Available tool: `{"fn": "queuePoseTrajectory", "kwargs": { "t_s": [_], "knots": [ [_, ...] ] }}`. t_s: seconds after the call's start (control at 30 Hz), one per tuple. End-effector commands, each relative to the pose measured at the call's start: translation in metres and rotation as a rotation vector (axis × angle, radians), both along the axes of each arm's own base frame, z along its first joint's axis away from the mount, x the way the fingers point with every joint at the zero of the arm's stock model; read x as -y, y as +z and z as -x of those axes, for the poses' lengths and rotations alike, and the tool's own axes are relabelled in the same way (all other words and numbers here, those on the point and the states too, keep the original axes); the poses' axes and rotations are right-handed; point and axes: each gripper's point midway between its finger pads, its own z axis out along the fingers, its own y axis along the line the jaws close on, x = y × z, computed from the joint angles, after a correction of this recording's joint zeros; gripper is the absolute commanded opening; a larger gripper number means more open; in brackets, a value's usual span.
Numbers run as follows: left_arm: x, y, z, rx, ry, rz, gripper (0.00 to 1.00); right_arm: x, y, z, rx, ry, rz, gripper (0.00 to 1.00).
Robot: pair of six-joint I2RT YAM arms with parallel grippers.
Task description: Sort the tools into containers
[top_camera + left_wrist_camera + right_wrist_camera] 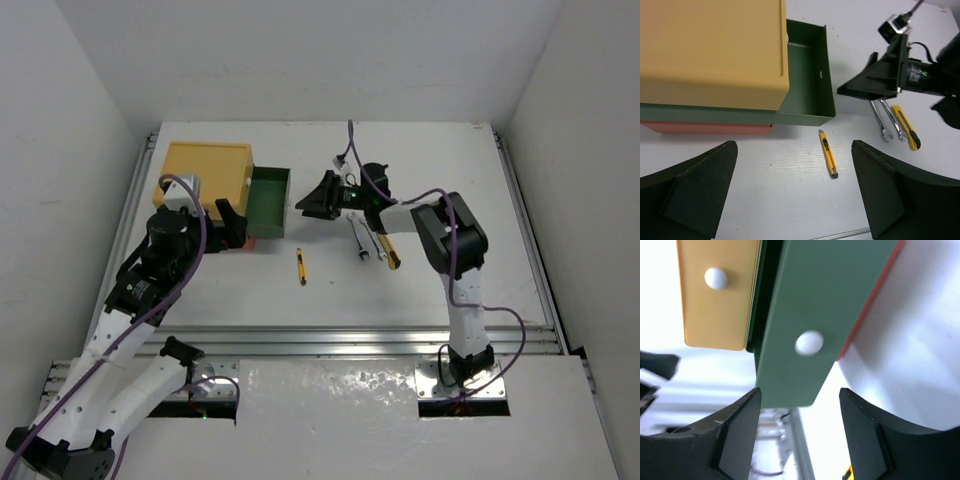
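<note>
The containers are stacked at the back left: a yellow box on top, a dark green drawer pulled out to the right, and a red-orange one at the bottom. In the right wrist view, the green drawer front carries a white knob. My right gripper is open just off that front, with the knob ahead of its fingers. A slim yellow utility knife lies on the table. Two silver wrenches and a yellow-and-black knife lie under the right arm. My left gripper hangs open over bare table.
The yellow box front has its own white knob. A metal rail runs along the table's near edge. White walls close in the table at the back and on both sides. The right arm's cable loops over the far table.
</note>
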Motion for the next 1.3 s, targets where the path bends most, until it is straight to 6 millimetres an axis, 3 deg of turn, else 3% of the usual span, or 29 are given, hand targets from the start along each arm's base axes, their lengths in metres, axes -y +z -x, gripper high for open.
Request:
{"fn": "queuePoseTrajectory", "kwargs": {
  "t_s": [0.0,0.07,0.1,0.13,0.2,0.23,0.27,0.37,0.4,0.5,0.77,1.0,1.03,1.13,1.2,1.27],
  "knots": [
    [-0.005,0.020,-0.004,0.082,0.023,0.020,0.96,0.018,0.040,0.004,0.175,-0.123,0.165,0.65],
    [-0.007,0.023,-0.003,0.091,0.031,0.023,0.96,0.023,0.022,0.017,0.205,-0.175,0.345,0.63],
    [-0.008,0.022,-0.004,0.089,0.037,0.021,0.96,0.046,0.003,0.017,0.163,-0.297,0.563,0.64],
    [-0.009,0.022,-0.004,0.089,0.039,0.021,0.96,0.030,0.000,0.033,0.227,-0.275,0.663,0.65],
    [-0.012,0.020,-0.006,0.076,0.053,0.017,0.96,0.048,-0.025,0.050,0.197,-0.332,0.901,0.67],
    [-0.012,0.018,-0.006,0.070,0.054,0.015,0.96,0.040,-0.033,0.067,0.208,-0.313,0.953,0.67],
    [-0.014,0.020,-0.006,0.075,0.060,0.015,0.96,0.043,-0.040,0.075,0.210,-0.320,1.008,0.66],
    [-0.016,0.022,-0.004,0.085,0.070,0.019,0.96,0.038,-0.051,0.092,0.256,-0.319,1.123,0.61],
    [-0.017,0.023,-0.004,0.090,0.073,0.020,0.96,0.037,-0.063,0.097,0.276,-0.317,1.190,0.60],
    [-0.016,0.026,-0.002,0.101,0.069,0.026,0.96,0.026,-0.065,0.100,0.300,-0.306,1.228,0.58],
    [-0.013,0.024,-0.002,0.098,0.048,0.028,0.96,0.018,-0.103,0.112,0.252,-0.228,1.242,0.48],
    [-0.011,0.023,-0.002,0.093,0.038,0.028,0.96,0.014,-0.120,0.115,0.227,-0.175,1.227,0.32],
    [-0.011,0.023,-0.002,0.094,0.037,0.029,0.96,0.017,-0.123,0.117,0.225,-0.169,1.238,0.25],
    [-0.010,0.024,-0.001,0.096,0.034,0.030,0.96,0.025,-0.115,0.124,0.232,-0.182,1.217,0.10],
    [-0.011,0.025,-0.001,0.100,0.035,0.031,0.96,0.028,-0.101,0.125,0.245,-0.211,1.184,0.10],
    [-0.011,0.025,-0.001,0.099,0.035,0.031,0.96,0.031,-0.075,0.129,0.275,-0.245,1.107,0.09]
  ]
}}
